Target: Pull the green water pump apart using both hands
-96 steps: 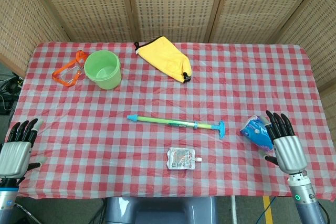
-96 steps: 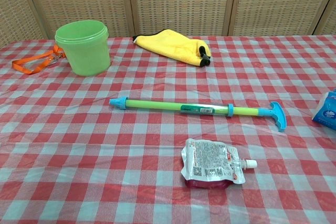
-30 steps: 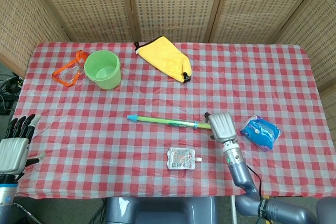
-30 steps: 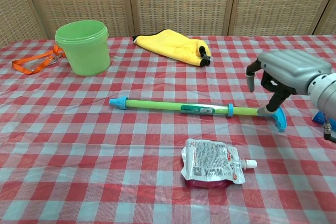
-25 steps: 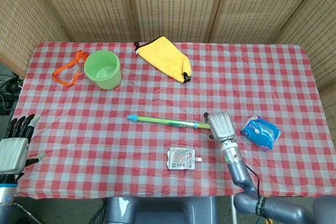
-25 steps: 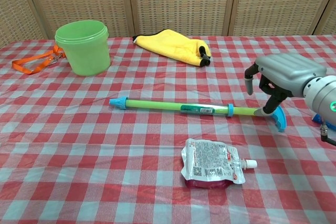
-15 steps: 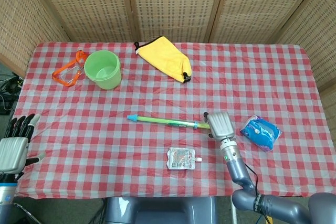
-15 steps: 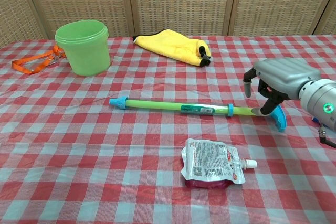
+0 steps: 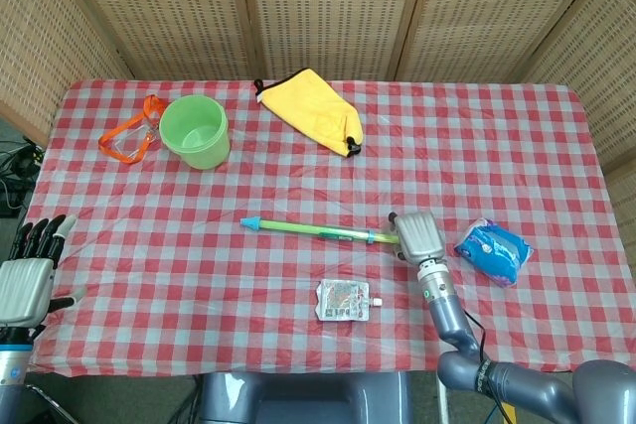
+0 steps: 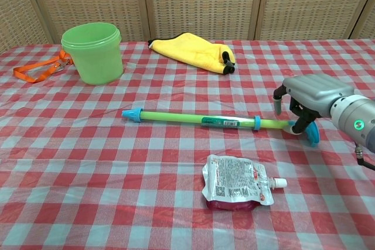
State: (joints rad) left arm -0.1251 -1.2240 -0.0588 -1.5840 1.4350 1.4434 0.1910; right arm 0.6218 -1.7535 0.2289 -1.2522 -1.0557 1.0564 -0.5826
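The green water pump (image 9: 318,231) (image 10: 193,119) lies flat mid-table, blue nozzle to the left and blue T-handle (image 10: 310,133) to the right. My right hand (image 9: 419,235) (image 10: 309,93) hovers low over the handle end, palm down, and covers the handle in the head view. Its thumb reaches down to touch the handle, while the fingers hang apart beyond the rod. No closed grip shows. My left hand (image 9: 26,282) sits off the table's front left corner, fingers spread, holding nothing; the chest view does not show it.
A green bucket (image 9: 195,131) (image 10: 93,51) and an orange strap (image 9: 128,135) (image 10: 36,71) sit far left, a yellow bag (image 9: 314,110) (image 10: 191,48) at the back. A drink pouch (image 9: 344,301) (image 10: 237,188) lies just in front of the pump, a blue packet (image 9: 494,250) right of my right hand.
My right hand came from the front right edge to the pump's T-handle and has sunk lower onto it over the last second. The pump and left hand have stayed put.
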